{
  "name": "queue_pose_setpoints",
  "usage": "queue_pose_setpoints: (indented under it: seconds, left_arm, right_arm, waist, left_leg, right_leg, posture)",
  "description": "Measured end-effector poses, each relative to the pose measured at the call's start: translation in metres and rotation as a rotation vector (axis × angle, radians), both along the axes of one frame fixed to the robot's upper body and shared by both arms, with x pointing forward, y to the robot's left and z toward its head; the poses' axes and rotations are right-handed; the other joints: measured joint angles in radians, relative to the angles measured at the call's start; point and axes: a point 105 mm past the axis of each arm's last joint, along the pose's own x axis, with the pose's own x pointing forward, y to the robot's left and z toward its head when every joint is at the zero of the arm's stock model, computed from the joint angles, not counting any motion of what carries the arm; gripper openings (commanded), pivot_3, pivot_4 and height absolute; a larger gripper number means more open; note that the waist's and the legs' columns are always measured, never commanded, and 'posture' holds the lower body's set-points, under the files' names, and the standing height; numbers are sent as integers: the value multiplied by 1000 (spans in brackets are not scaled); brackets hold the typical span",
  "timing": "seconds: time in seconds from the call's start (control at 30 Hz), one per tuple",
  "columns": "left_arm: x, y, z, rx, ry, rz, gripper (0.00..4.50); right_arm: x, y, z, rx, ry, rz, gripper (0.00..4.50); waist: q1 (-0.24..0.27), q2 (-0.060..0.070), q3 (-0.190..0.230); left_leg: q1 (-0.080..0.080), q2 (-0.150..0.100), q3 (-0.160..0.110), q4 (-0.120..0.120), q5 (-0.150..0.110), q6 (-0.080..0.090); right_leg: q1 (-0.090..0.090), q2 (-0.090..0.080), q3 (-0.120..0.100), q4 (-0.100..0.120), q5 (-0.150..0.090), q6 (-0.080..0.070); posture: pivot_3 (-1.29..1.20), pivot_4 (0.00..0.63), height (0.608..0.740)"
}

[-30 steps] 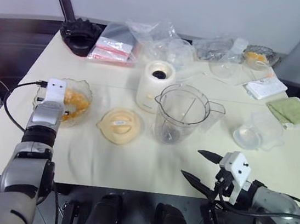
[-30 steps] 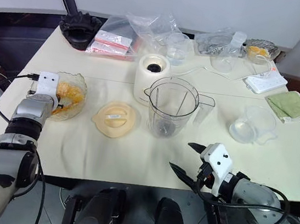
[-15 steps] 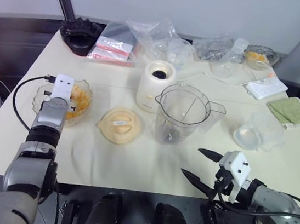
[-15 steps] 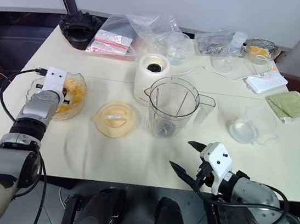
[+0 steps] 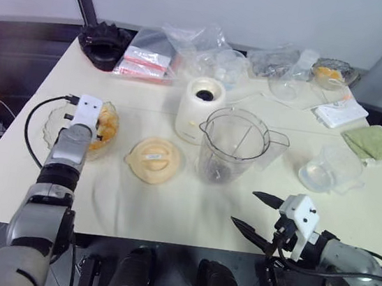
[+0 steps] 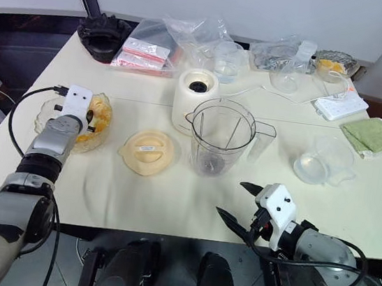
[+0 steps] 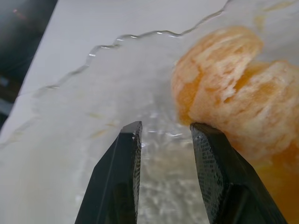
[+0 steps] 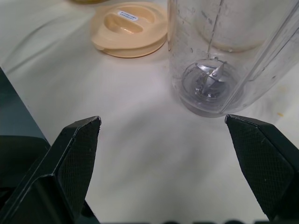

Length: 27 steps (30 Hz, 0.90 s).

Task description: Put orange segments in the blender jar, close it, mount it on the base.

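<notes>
Taking the blender jar (image 5: pixel 232 145) as the landmark, standing upright and empty in the middle of the desk (image 5: pixel 169 203), the work is at its first step: fetching fruit.

Nearest the robot, in front of the jar and a little to its right, the right gripper (image 5: pixel 256 211) hovers over the desk edge with its fingers spread wide and nothing between them; its wrist view looks straight at the jar's blade.

Just left of the jar lies the pale orange lid (image 5: pixel 153 159), flat on the desk, not yet needed. Further left of the jar sits a wavy-rimmed glass dish (image 7: pixel 84 70) holding the orange segments (image 7: pixel 233 88). The left gripper (image 7: pixel 163 133) is down inside this dish, fingers partly open with only bare glass in the gap; one fingertip (image 7: pixel 205 140) sits at the edge of a segment, and I judge nothing is held yet (contact is hard to confirm).

Directly behind the jar and touching or nearly touching it, the base (image 5: pixel 201 105) waits with its dark socket upward.

The next move, as I read it, calls for shifting the left gripper sideways so a segment lies between the fingers, closing gently on the soft fruit, then lifting clear of the dish rim and carrying it over the jar's open mouth.
</notes>
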Motion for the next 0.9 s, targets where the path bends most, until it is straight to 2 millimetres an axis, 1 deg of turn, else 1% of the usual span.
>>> queue_pose_setpoints:
  seconds: [0.1,0.2,0.3,0.37,0.43,0.53,0.63,0.7,0.8,0.9]
  left_arm:
    - [0,-7,-1,12,2,-49,1684]
    - [-11,-6,-8,9,32,-73,1684]
    - [-26,-6,-12,-1,55,-109,2495]
    - [-33,-1,-10,11,73,-114,3551]
    - [-38,4,-6,27,87,-115,4467]
    - [-44,7,1,26,114,-165,4467]
    - [-47,3,10,3,127,-242,4467]
    - [-45,4,17,-32,126,-271,4467]
    - [-40,9,25,-148,156,-280,4467]
    - [-32,6,37,-240,185,-311,4467]
  right_arm:
    - [0,0,0,0,2,2,4500]
    - [-1,-4,0,-1,4,-11,4500]
    - [-1,-7,2,-4,-1,-24,4500]
    - [-1,-7,3,-4,-7,-24,4500]
    - [0,-6,6,-3,-15,-21,4500]
    - [1,-5,7,2,-16,-22,4500]
    - [2,-4,8,3,-18,-26,4500]
    - [4,-4,10,6,-25,-27,4500]
    - [6,-3,11,7,-29,-27,4500]
    - [8,-3,13,8,-32,-29,4500]
  waist:
    - [-2,0,0]
    - [-7,0,0]
    - [-8,0,0]
    - [-6,1,0]
    - [-6,1,0]
    - [-6,1,0]
    - [-6,1,0]
    - [-5,1,0]
    - [-4,1,0]
    - [-3,0,0]
  left_leg:
    - [0,0,0,0,0,0]
    - [0,1,0,0,-1,1]
    - [0,2,-1,0,-1,1]
    - [0,2,-1,0,-1,1]
    - [0,3,-1,0,-2,-1]
    - [0,4,0,0,-2,-2]
    - [0,4,0,0,-3,-2]
    - [0,4,0,0,-3,-2]
    - [0,5,0,0,-3,-1]
    - [0,4,1,0,-2,0]
  right_leg:
    - [0,0,0,0,0,0]
    - [-1,0,0,0,0,0]
    - [-1,0,0,0,0,0]
    - [-1,0,0,0,0,0]
    - [-2,0,0,0,0,-1]
    - [-2,0,0,-1,0,-1]
    - [-2,0,0,-2,0,-1]
    - [-2,0,0,-2,0,-1]
    - [-2,0,-1,-2,0,-1]
    - [-2,1,-1,-2,0,-1]
  posture:
    - [0,150,740]
    - [0,150,740]
    - [0,150,740]
    - [0,150,740]
    - [0,150,740]
    - [0,150,740]
    - [0,150,740]
    - [0,150,740]
    - [0,150,740]
    - [0,150,740]
